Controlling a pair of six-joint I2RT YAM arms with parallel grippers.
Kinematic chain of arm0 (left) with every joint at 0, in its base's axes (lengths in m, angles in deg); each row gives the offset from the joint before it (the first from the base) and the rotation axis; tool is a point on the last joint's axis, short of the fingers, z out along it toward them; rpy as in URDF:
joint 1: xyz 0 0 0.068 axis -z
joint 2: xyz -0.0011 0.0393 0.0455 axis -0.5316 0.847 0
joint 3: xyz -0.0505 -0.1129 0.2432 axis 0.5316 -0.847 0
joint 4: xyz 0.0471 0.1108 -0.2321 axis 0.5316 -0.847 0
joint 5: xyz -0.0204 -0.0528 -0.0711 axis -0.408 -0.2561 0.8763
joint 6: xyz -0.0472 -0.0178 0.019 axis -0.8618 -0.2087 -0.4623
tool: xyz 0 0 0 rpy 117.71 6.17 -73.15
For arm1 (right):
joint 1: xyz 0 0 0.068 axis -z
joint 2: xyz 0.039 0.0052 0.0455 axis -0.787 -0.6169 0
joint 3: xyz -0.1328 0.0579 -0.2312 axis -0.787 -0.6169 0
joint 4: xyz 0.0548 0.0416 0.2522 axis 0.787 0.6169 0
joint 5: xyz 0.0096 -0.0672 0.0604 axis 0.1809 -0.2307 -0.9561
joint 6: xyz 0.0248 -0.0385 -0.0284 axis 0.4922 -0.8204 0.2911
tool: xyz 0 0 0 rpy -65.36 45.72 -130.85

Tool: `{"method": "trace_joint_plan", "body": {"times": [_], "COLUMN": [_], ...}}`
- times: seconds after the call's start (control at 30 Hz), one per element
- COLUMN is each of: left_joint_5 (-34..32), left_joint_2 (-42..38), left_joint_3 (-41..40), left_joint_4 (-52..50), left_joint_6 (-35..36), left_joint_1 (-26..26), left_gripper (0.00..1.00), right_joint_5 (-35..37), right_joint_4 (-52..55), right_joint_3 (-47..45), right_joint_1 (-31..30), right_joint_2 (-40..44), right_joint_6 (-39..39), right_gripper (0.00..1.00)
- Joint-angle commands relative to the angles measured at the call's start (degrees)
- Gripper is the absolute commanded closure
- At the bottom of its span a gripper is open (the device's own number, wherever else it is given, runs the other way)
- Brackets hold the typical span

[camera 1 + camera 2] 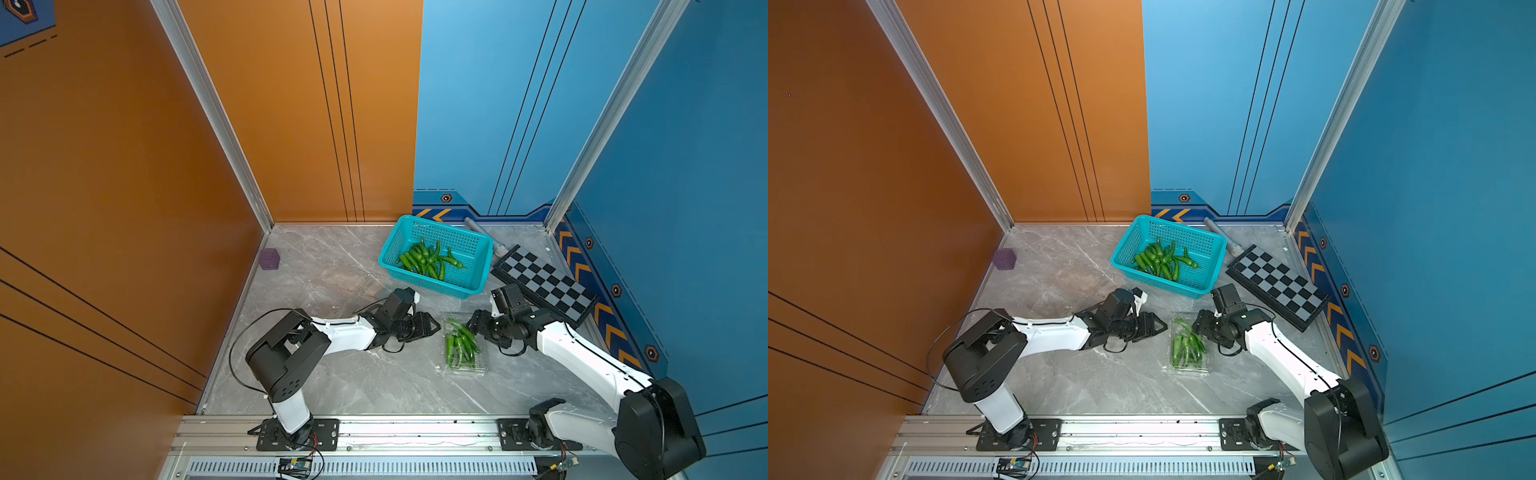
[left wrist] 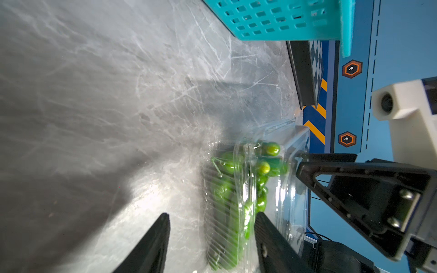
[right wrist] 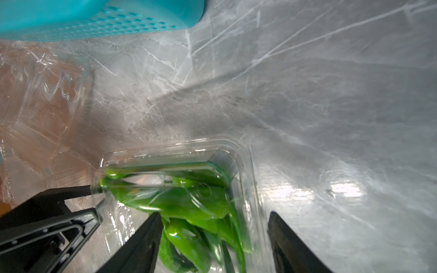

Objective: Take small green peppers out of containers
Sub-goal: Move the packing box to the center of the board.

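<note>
Small green peppers [image 1: 459, 347] sit in the clear container [image 1: 465, 371]; left gripper [image 1: 437, 326] spread at its edge, maybe touching; right gripper [image 1: 470, 322] spread wide, straddling one end.

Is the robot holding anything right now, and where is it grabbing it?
Nothing looks held. The left gripper and right gripper both stand open on opposite sides of the clear box of peppers; no pepper is pinched.

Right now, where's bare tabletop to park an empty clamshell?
Free: near strip between the pepper clamshell and the base rail; far patch between purple cube and teal basket. Crowded: left tool and right tool flank the clamshell; chessboard beyond.
</note>
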Motion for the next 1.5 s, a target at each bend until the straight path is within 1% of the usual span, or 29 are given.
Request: {"method": "trace_joint_plan", "body": {"times": [0.0, 0.53, 0.73, 1.07, 1.33, 1.47], "left_joint_5": [1.6, 2.8, 2.8, 3.4, 3.4, 3.8], "left_joint_2": [-1.3, 2.0, 0.6, 2.9, 3.0, 2.7], "left_joint_3": [-0.9, 0.3, -1.1, 1.1, 1.3, 0.9], "left_joint_4": [0.0, 1.3, 1.3, 1.3, 1.3, 3.1], "left_joint_6": [0.1, 0.6, 0.9, 1.3, 1.4, 0.7], "left_joint_1": [-0.8, -1.1, -2.1, -1.1, -1.0, -1.0], "left_gripper": [0.41, 0.41, 0.42, 0.42, 0.42, 0.42], "right_joint_5": [-0.6, -1.4, -1.6, -1.8, -2.2, -2.7], "right_joint_4": [-0.6, -1.2, -1.3, -1.7, -2.3, -2.5], "right_joint_3": [0.5, 0.8, 0.8, 0.7, 0.8, 0.8], "right_joint_1": [-0.2, -0.1, 0.0, -0.1, -0.1, -0.1], "right_joint_2": [-0.2, -0.4, -0.6, -0.6, -1.0, -1.5], "right_joint_6": [-0.8, -0.8, -0.9, -0.8, -0.8, -1.1], "right_gripper": [0.27, 0.27, 0.27, 0.27, 0.27, 0.27]}}
